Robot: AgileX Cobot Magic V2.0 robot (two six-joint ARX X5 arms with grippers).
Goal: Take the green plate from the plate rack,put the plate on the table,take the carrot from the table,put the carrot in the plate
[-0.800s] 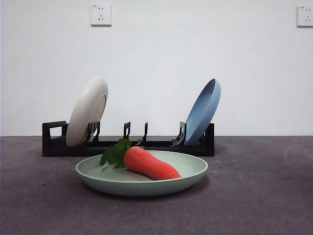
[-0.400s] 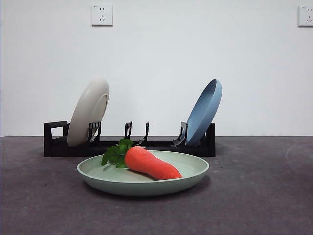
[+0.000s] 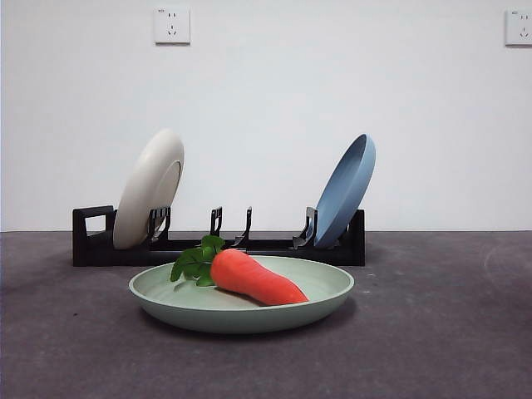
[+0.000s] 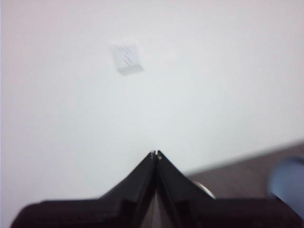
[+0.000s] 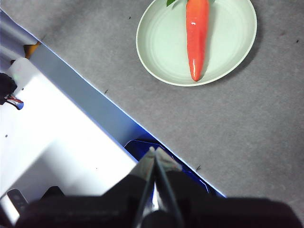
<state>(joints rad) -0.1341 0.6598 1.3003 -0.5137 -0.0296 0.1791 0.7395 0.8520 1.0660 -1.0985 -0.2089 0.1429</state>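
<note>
We find the green plate (image 3: 241,309) lying flat on the table (image 3: 432,332), just in front of the plate rack (image 3: 218,246). The carrot (image 3: 253,278) lies inside the plate, its leafy end toward the rack's handle side. In the rack, a cream-white plate (image 3: 150,188) leans in a slot near the handle end and a blue plate (image 3: 345,189) leans near the other end. We note the left gripper (image 4: 156,154) with jaws pressed together, empty, facing the wall. The right gripper (image 5: 154,151) likewise has its jaws together, empty, well away from the plate, above the table edge
</note>
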